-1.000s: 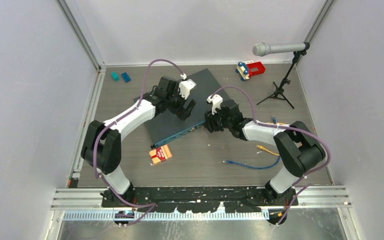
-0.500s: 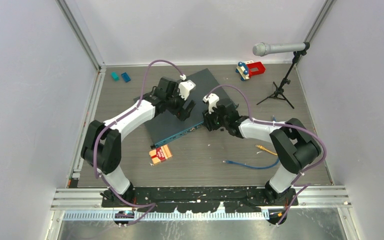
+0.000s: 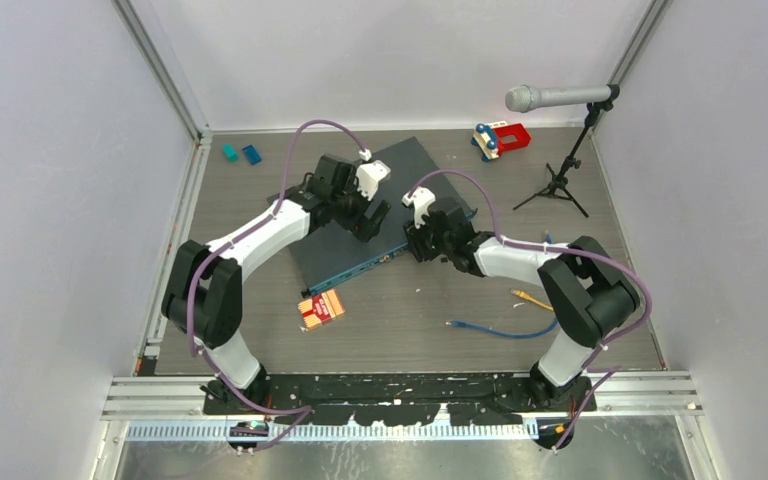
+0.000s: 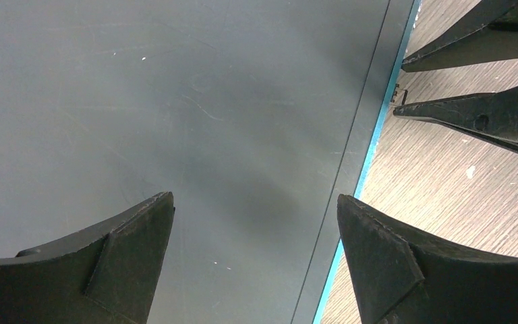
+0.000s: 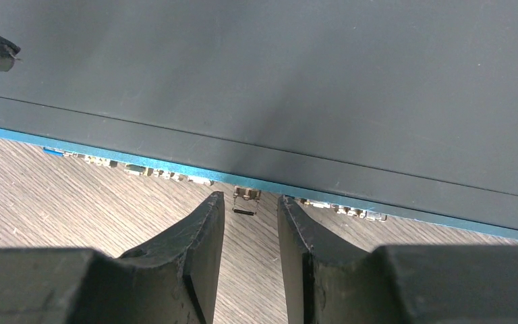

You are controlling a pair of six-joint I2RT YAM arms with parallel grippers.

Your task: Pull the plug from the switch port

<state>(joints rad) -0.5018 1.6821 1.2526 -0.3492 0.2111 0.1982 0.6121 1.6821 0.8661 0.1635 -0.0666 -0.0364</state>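
The switch (image 3: 415,160) lies at an angle mid-table, dark slate top (image 4: 175,101), teal front edge (image 5: 108,144) with a row of small sockets. A small metal plug (image 5: 246,196) with a thin black bail sticks out of one socket. My right gripper (image 5: 250,199) is at that front edge. It is open, its jaws narrowly set on either side of the plug with a sliver of gap on each side. Seen from above, the right gripper (image 3: 415,245) meets the switch's near edge. My left gripper (image 4: 255,197) hovers wide open over the switch top (image 3: 370,222), holding nothing.
A red-and-orange card (image 3: 321,308) lies in front of the switch. A blue cable (image 3: 505,330) and a yellow-tipped cable (image 3: 532,298) lie at right. A microphone on a stand (image 3: 560,97), a red toy (image 3: 501,137) and two teal blocks (image 3: 240,153) stand at the back.
My right gripper has stayed at the switch's front edge, and its jaws have narrowed. The left arm has stayed still.
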